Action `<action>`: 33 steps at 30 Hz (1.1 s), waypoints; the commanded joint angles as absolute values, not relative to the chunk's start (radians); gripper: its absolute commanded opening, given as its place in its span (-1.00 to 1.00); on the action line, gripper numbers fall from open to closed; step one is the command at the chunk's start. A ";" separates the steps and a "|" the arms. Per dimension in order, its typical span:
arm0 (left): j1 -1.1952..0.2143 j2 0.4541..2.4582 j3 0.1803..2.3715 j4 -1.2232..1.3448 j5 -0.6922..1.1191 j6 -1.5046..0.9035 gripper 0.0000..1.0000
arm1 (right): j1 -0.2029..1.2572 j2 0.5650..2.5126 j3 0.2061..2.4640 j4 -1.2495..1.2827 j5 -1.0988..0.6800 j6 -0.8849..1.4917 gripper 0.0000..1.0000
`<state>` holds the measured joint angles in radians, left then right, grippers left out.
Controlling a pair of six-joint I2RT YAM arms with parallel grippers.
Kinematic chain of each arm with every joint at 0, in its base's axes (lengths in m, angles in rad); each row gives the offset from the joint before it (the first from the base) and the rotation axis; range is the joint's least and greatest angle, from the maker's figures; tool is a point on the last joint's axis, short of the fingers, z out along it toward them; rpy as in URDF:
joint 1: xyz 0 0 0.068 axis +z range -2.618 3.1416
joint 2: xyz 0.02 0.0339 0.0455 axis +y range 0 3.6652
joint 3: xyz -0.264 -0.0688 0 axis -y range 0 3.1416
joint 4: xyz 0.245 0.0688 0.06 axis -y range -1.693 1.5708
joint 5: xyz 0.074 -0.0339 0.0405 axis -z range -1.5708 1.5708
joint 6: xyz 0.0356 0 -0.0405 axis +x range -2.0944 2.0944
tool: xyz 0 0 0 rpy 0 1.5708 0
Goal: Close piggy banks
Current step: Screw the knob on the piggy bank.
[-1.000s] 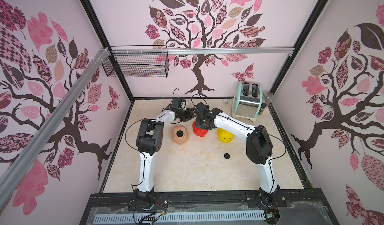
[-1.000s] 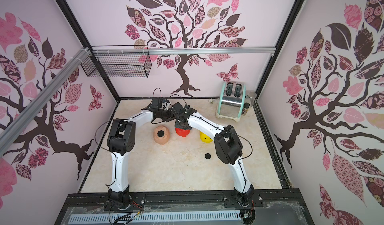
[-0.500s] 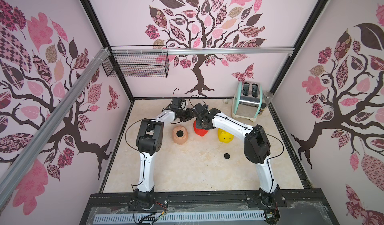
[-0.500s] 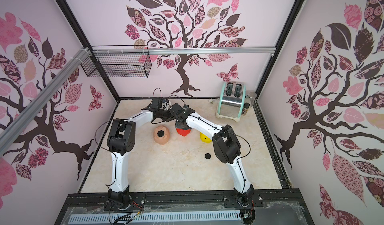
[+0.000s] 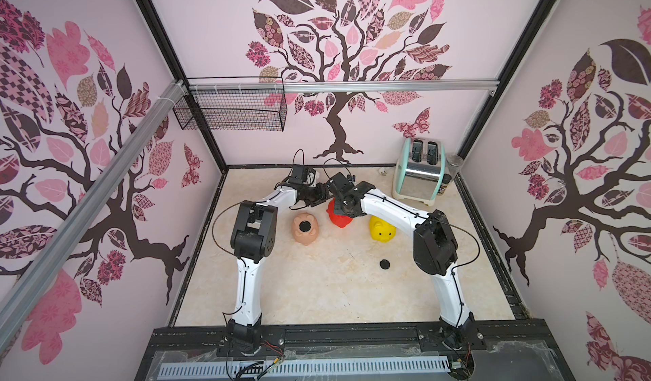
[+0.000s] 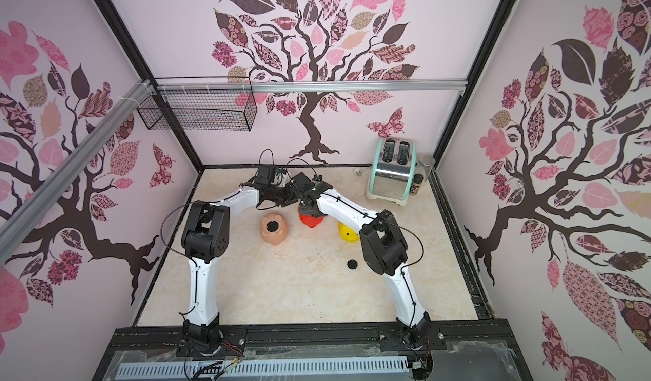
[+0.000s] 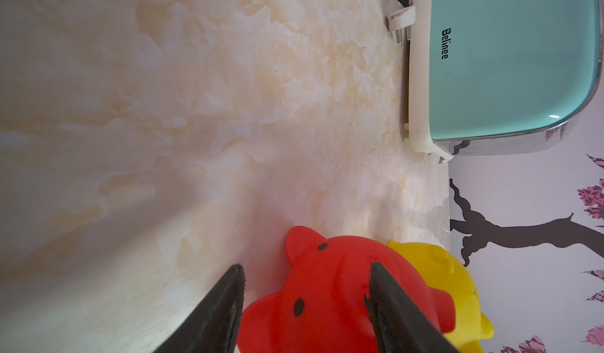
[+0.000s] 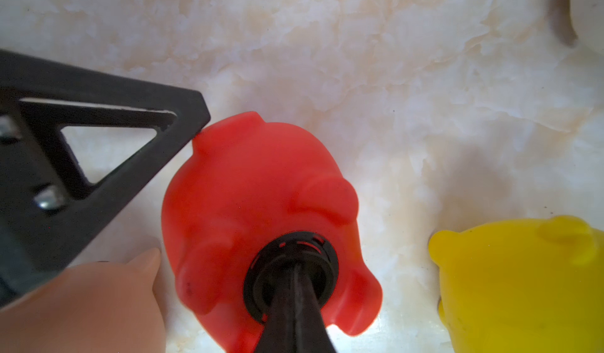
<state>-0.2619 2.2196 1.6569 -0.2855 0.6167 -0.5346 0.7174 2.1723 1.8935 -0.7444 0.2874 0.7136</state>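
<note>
Marbled tabletop (image 5: pixel 317 291): both arms (image 5: pixel 391 210) bent inward over red pig (image 5: pixel 340 219).

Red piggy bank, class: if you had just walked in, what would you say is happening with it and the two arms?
The left gripper appears part open against the red piggy bank, steadying it belly-up, while the shut right gripper presses a black plug into its belly hole. The yellow piggy bank stands untouched, with a loose black disc on the table near it. The peach piggy bank lies beside the red one.
</note>
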 commanded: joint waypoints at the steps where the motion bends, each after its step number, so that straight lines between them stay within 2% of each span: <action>1: -0.265 2.240 1.673 -0.289 0.640 -0.516 0.24 | 0.719 2.230 1.870 -0.806 0.177 0.713 -1.00; 16: -0.282 2.253 1.661 -0.293 0.655 -0.506 0.20 | 0.703 2.235 1.860 -0.766 0.043 0.783 -1.00; 33: -0.295 2.221 1.621 -0.296 0.660 -0.496 0.18 | 0.678 2.258 1.896 -0.802 0.072 0.876 -1.00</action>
